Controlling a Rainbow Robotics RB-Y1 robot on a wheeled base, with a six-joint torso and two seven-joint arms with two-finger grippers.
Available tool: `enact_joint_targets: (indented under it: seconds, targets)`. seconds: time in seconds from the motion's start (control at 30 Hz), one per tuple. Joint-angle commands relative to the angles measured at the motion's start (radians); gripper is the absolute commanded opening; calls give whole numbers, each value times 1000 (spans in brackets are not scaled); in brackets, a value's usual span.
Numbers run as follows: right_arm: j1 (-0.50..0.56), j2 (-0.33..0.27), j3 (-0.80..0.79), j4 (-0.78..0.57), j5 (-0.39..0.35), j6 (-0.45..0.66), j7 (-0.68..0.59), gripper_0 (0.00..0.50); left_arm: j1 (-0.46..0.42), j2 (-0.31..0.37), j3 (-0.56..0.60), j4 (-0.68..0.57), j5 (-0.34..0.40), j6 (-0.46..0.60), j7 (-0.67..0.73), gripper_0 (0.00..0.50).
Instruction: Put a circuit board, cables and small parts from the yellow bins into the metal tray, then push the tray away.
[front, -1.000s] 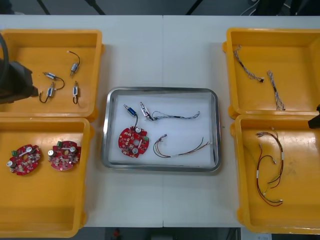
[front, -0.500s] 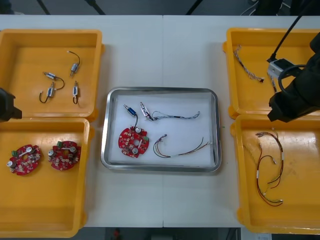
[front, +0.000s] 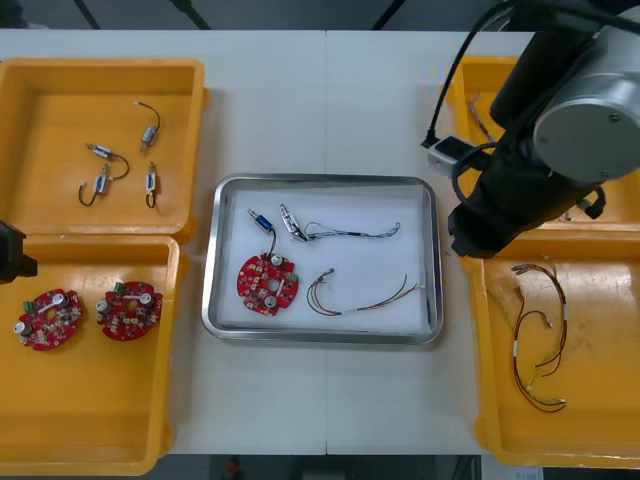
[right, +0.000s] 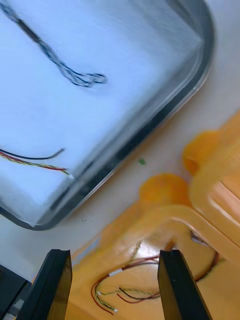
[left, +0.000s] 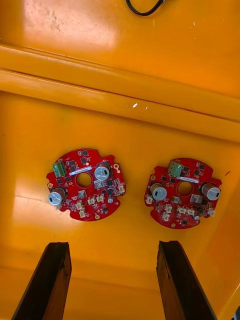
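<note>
Now the right hand (right: 114, 256), fingers apart, is hovering centre-right beside the tray (front: 437, 262); the left hand (left: 112, 246), likewise spread, is hanging over two circuit boards (left: 85, 185).

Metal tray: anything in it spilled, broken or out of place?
Nothing stands out: circuit board, cables and small metal part lie inside the metal tray. The open right tool hovers beside its right rim, the left tool over a yellow bin.

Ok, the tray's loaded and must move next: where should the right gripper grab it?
Probably the metal tray's right rim, from above: it is a thin raised lip, and the open right gripper hangs beside it. The left gripper hangs over the circuit boards.
</note>
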Motion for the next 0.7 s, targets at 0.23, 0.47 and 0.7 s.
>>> enact_joint_targets:
  seconds: [0.23, 0.47, 0.7]
  targets:
    - [-126, 105, 172, -28, -32, -77, 89, 500, 34, 53, 34, -4, -7, -26, -69, 500]
    - [-162, 177, 278, -28, -9, -114, 117, 500, 37, 53, 34, -4, 0, -26, -84, 500]
    - [-189, 265, 409, -28, 79, -145, 106, 500, 46, 55, 34, -4, 8, -26, -95, 500]
